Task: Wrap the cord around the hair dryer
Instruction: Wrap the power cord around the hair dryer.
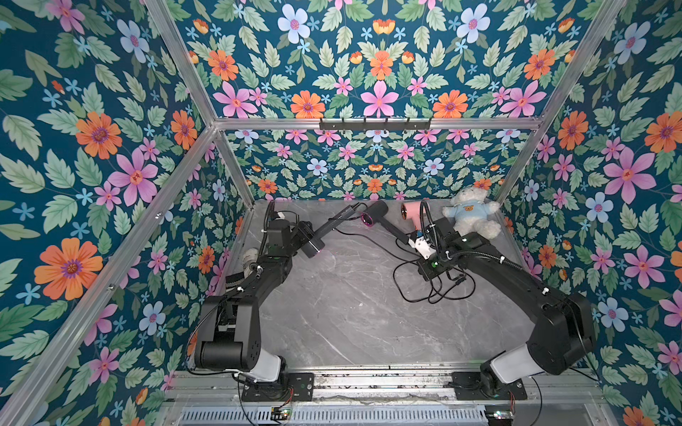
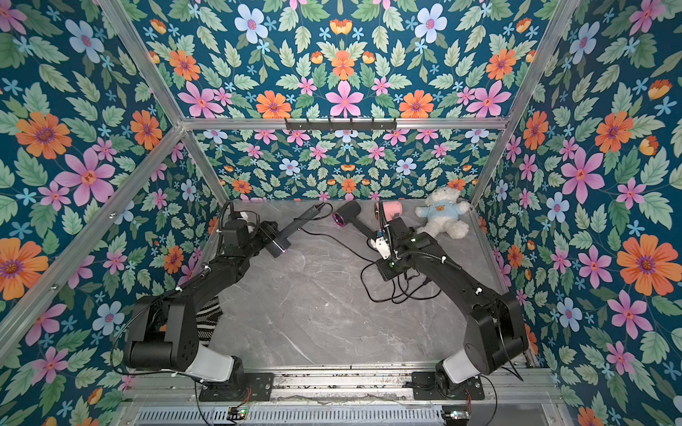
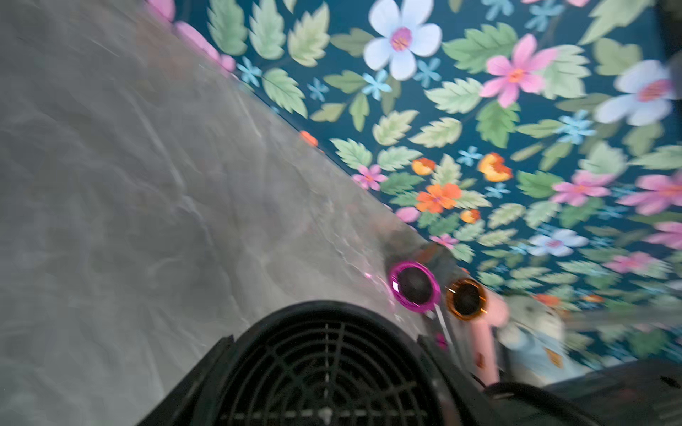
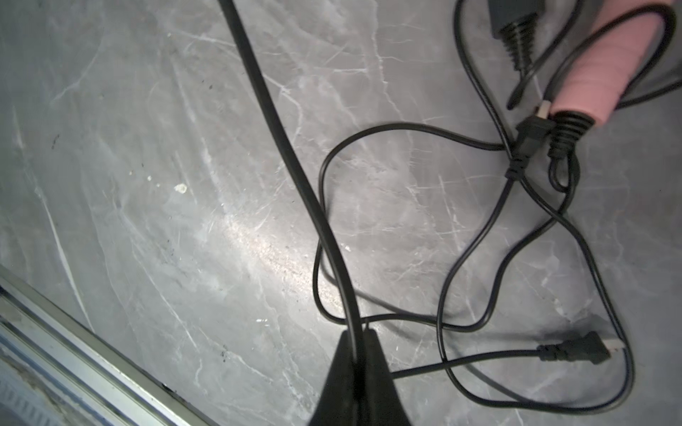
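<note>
Between the tips of the right claw (image 4: 356,354), clenched tight, a black cord (image 4: 280,125) is pinched. It runs away from the claw above the grey marble table (image 4: 147,184). Just past this claw, loose loops of thin black cable (image 4: 461,258) lie tangled on the table. One plug (image 4: 575,352) lies near the claw. A second plug (image 4: 531,134) lies farther off, just beside the handle base of a pink dryer (image 4: 620,62).

Well apart from the right claw, the left claw (image 1: 306,239) grasps the black hair dryer (image 3: 324,369) by its head. In the blurred left wrist view, the dryer's round rear grille fills the space between the claw's fingers. In both top views the handle points away from this claw toward the back wall, and a cord leaves its end and leads toward the right claw.

Beyond the left claw lies another black dryer with a magenta ring (image 3: 415,287). The pink dryer is next to it, and a white teddy bear (image 1: 470,214) in a blue shirt is farthest.
</note>
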Controlling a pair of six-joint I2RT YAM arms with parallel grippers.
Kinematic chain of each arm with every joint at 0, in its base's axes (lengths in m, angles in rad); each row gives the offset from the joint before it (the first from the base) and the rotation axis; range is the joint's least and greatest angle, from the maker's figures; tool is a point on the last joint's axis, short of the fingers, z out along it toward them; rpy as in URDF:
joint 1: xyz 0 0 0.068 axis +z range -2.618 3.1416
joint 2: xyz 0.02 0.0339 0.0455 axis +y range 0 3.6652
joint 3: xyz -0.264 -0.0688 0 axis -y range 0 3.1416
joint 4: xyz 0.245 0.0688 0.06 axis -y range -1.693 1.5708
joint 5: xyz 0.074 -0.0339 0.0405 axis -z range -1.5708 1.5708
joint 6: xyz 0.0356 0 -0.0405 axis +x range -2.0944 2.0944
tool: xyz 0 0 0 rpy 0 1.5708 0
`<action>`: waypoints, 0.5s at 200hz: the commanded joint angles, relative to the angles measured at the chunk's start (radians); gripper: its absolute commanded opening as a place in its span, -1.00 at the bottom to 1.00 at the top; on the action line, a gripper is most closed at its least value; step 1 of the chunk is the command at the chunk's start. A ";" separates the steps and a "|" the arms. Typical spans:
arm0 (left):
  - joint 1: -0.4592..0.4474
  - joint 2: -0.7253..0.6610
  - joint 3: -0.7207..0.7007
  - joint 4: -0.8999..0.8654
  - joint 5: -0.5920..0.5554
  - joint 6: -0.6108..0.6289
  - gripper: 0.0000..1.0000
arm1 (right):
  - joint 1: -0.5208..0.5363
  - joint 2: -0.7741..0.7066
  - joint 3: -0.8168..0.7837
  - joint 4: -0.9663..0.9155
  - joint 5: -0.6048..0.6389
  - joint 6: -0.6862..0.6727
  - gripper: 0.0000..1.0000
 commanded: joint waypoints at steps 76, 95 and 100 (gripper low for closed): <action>-0.131 0.111 0.078 -0.167 -0.655 0.257 -1.00 | 0.270 -0.120 0.289 -0.167 0.116 -0.149 -1.00; -0.147 0.130 0.085 -0.167 -0.677 0.279 -1.00 | 0.288 -0.099 0.345 -0.175 0.142 -0.166 -1.00; -0.153 0.133 0.085 -0.166 -0.687 0.286 -1.00 | 0.289 -0.095 0.362 -0.176 0.145 -0.172 -1.00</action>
